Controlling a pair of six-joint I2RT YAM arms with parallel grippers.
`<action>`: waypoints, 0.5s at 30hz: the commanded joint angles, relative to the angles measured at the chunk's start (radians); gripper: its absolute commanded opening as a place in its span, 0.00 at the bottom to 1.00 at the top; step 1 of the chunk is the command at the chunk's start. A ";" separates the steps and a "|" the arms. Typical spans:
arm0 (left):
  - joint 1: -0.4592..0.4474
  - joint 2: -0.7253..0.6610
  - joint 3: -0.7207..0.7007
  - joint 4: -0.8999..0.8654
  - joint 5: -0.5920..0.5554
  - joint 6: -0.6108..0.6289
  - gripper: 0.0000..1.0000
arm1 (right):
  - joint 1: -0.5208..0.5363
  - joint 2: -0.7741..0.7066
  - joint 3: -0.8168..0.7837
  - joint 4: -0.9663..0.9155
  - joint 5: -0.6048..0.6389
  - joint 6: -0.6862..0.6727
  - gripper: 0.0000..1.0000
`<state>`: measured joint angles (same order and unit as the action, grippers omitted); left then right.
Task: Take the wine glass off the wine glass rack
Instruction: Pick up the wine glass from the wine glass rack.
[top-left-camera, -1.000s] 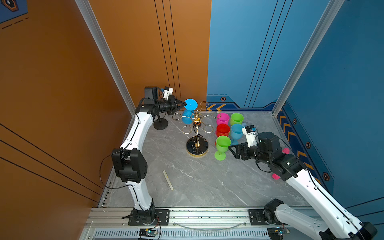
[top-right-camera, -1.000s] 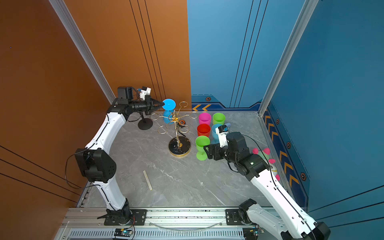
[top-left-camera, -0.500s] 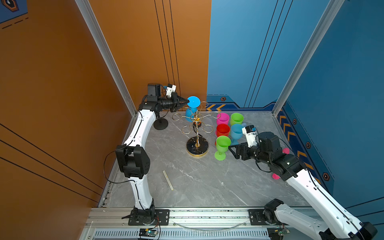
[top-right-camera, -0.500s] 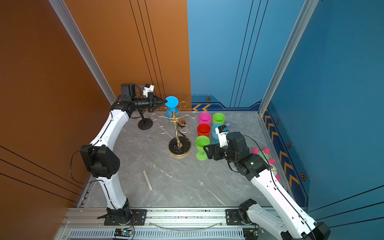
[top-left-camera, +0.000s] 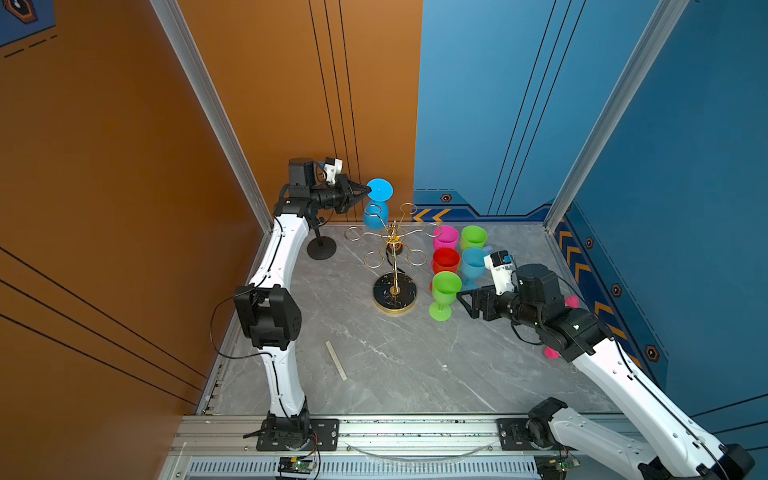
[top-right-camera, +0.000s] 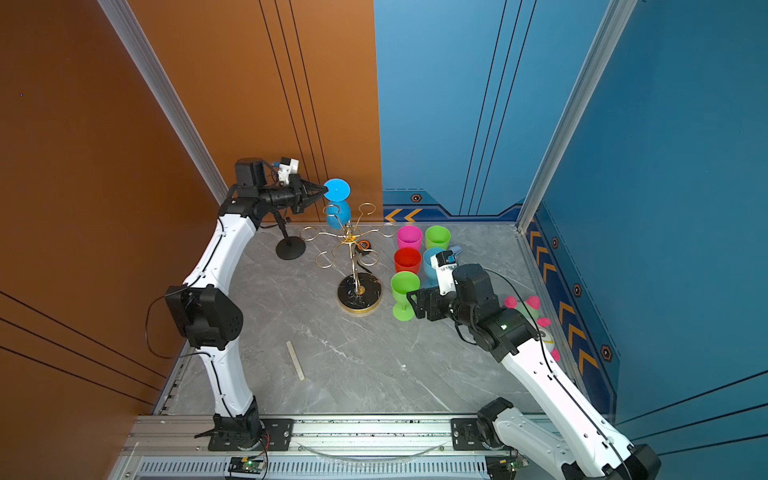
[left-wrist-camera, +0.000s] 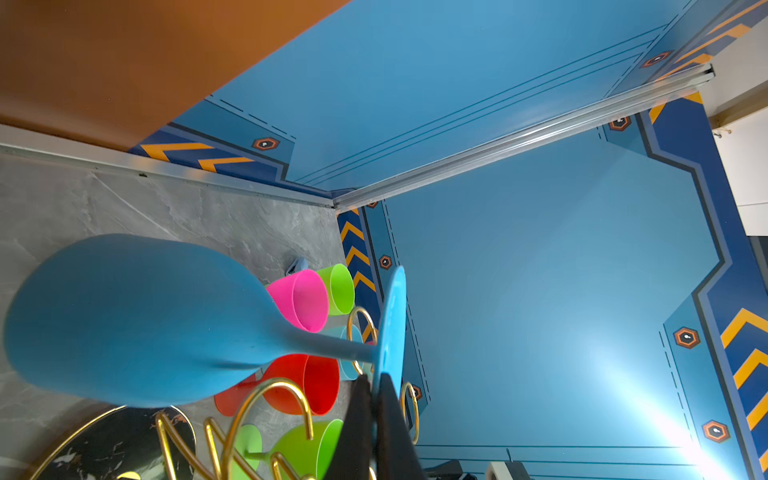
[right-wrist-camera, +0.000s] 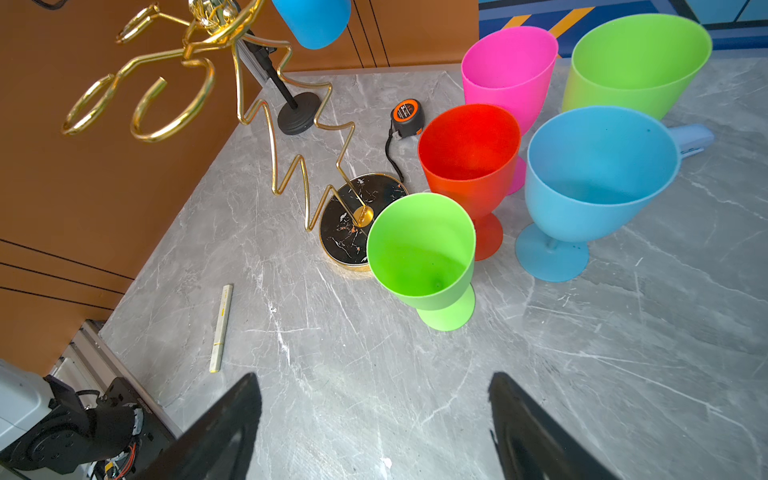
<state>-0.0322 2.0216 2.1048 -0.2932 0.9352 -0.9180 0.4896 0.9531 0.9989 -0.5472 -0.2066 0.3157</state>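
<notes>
The wine glass (top-left-camera: 375, 216) is blue and hangs bowl down at a back ring arm of the wine glass rack (top-left-camera: 395, 266), a gold wire stand on a round black base (top-right-camera: 359, 293). My left gripper (top-left-camera: 367, 190) is shut on the rim of its round foot (top-left-camera: 380, 189); in the left wrist view the black fingers (left-wrist-camera: 365, 415) pinch the foot's edge (left-wrist-camera: 392, 324). A gold ring crosses the stem (left-wrist-camera: 328, 351); I cannot tell whether the stem is still inside the loop. My right gripper (top-left-camera: 462, 300) stands open well above the table (right-wrist-camera: 374, 380), beside a green glass, holding nothing.
Several glasses stand upright right of the rack: pink (top-left-camera: 445, 237), green (top-left-camera: 473, 237), red (top-left-camera: 446, 259), light blue (top-left-camera: 473, 264), and a nearer green one (top-left-camera: 445, 291). A black stand (top-left-camera: 321, 249), a tape measure (right-wrist-camera: 406, 112) and a pale strip (top-left-camera: 336, 359) lie about. Walls close behind.
My left gripper has risen, carrying the blue glass's foot and bowl higher at the rack. The right arm has not moved.
</notes>
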 joint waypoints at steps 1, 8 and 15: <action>0.040 -0.021 -0.045 0.139 -0.054 -0.065 0.00 | -0.008 -0.022 -0.011 0.006 -0.011 0.016 0.86; 0.090 -0.132 -0.140 -0.005 -0.182 0.066 0.00 | -0.009 -0.022 -0.016 0.006 -0.013 0.017 0.87; 0.127 -0.305 -0.291 -0.127 -0.377 0.225 0.00 | -0.008 -0.016 -0.022 0.018 -0.021 0.028 0.87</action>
<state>0.0837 1.8011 1.8389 -0.3588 0.6651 -0.8009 0.4839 0.9432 0.9905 -0.5453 -0.2100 0.3233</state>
